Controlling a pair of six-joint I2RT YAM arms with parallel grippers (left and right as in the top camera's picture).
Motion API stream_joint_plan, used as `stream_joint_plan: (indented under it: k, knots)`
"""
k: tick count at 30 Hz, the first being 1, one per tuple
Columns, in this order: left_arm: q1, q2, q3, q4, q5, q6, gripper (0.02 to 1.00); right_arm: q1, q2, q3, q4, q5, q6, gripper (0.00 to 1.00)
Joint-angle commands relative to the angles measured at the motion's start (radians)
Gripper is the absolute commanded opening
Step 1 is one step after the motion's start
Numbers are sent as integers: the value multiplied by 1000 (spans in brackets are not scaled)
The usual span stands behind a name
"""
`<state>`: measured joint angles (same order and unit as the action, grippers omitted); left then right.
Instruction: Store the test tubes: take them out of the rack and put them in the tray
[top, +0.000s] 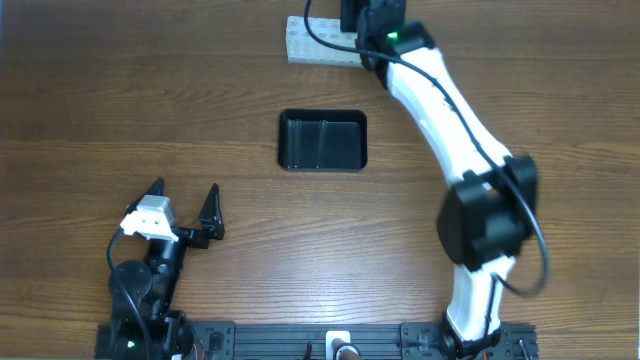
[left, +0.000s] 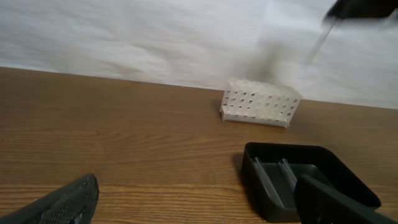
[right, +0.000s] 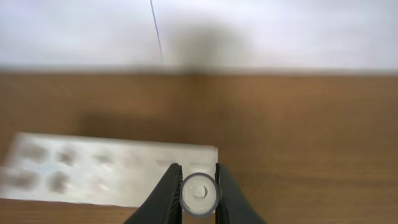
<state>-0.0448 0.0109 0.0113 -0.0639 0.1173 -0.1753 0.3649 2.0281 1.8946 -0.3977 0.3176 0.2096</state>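
From above, the white rack (top: 318, 42) sits at the far edge of the table (top: 100, 100), a little right of the middle. The black tray (top: 322, 140) lies nearer, toward the table's centre, well apart from the rack. Pale streaks on the tray floor look like clear tubes already laid there; I cannot count them. The right arm (top: 440, 100) reaches up to the rack's right end. The left claw (top: 185, 192) rests wide open and empty near the front left corner.

In the left wrist view the rack stands against the far edge with the tray in front of it. Two clear ridges lie inside the tray. Above the rack, a thin tube (left: 317, 42) hangs from the right arm's dark tip.

In the right wrist view the right claw (right: 198, 180) is clamped on that tube, seen end-on just over the rack's end.

So the task looks partly done: one tube is in hand and not yet in the tray. Whether more tubes stand in the rack I cannot tell.
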Motion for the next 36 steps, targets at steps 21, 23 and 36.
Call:
stream_joint_plan:
  k: [21, 23, 36]
  knots:
    - [5, -8, -5, -2, 13, 11, 998, 112, -29, -120, -635, -235, 304, 69]
    - [5, -8, -5, -2, 13, 11, 998, 112, 5, -123, -634, -235, 323, 71]
    - [5, -8, -5, -2, 13, 11, 998, 98, 151, -123, -597, -235, 363, 134]
